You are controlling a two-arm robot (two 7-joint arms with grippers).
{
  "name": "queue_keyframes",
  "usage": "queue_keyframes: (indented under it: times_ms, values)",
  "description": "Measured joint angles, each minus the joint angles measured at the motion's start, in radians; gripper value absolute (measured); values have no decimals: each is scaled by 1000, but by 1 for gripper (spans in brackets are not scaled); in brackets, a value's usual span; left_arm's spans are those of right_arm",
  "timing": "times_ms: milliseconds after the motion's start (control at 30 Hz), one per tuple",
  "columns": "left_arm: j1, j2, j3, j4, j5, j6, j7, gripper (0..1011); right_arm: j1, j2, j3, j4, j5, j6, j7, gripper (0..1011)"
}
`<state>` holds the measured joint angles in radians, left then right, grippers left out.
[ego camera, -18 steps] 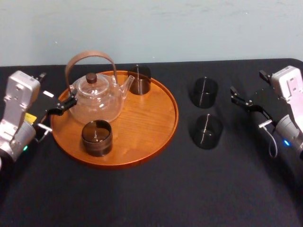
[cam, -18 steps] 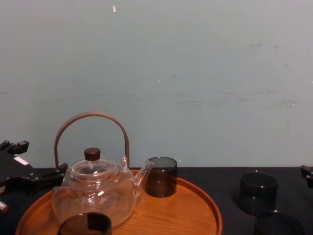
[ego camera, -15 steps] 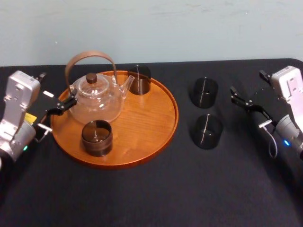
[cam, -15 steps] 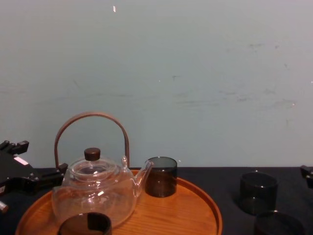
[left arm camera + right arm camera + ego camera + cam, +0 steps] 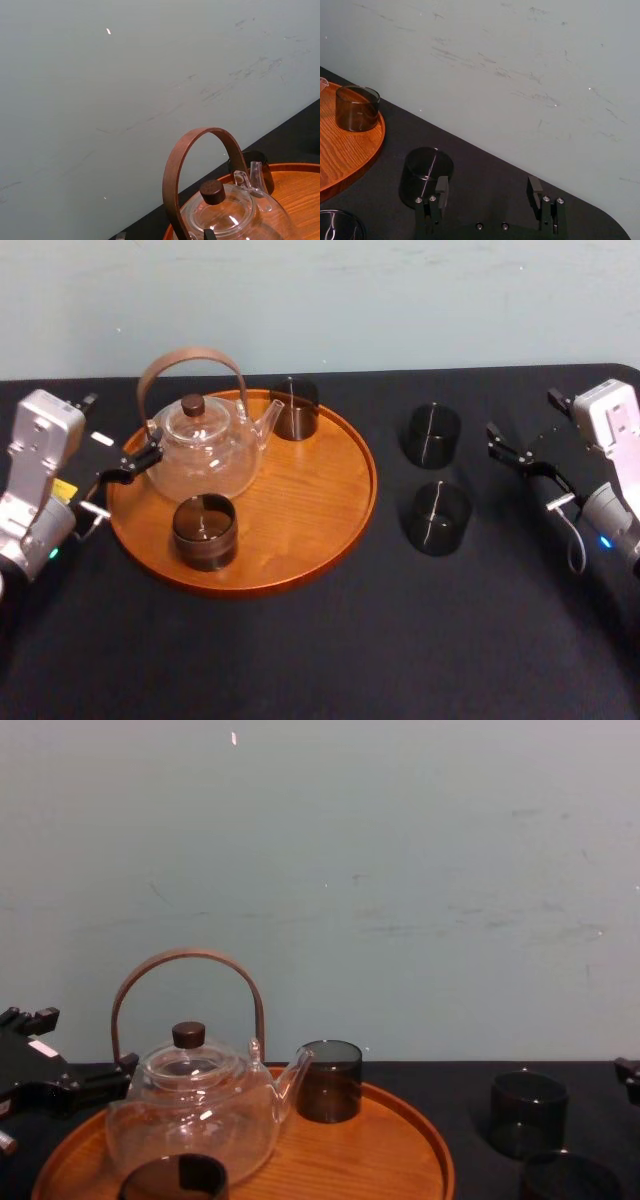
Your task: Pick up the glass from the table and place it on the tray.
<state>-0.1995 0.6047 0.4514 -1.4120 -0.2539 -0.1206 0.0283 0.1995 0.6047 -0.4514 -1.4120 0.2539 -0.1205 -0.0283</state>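
Both loose glasses stand on the table (image 5: 330, 660) right of the tray (image 5: 320, 480). The right gripper (image 5: 488, 184), wide open and empty, hovers near the right edge. It should go in level and straddle the farther glass (image 5: 431, 435) below its rim, clear of the nearer glass (image 5: 434, 518). The left gripper (image 5: 148, 450) idles by the tray's left rim.

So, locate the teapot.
Head view: the glass teapot stands on the left half of the wooden tray, behind the near dark glass, its spout by the far dark glass.

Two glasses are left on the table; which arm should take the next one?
Right. The far glass and near glass both stand right of the tray, close to the open right gripper. The left gripper is at the tray's left edge beside the teapot, and would have to cross it.
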Motion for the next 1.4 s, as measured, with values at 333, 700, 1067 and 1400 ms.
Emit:
queue_keyframes:
  times_ms: [333, 700, 1067, 1400]
  values:
    - [0, 0, 0, 0, 0, 0, 0, 1009, 0, 0, 0, 0, 0, 0, 0, 1002]
    - [0, 0, 0, 0, 0, 0, 0, 1010, 0, 0, 0, 0, 0, 0, 0, 1002]
    - [0, 0, 0, 0, 0, 0, 0, 1010, 0, 0, 0, 0, 0, 0, 0, 1002]
    - [0, 0, 0, 0, 0, 0, 0, 1010, -43, 27, 42, -41, 30, -22, 64, 1002]
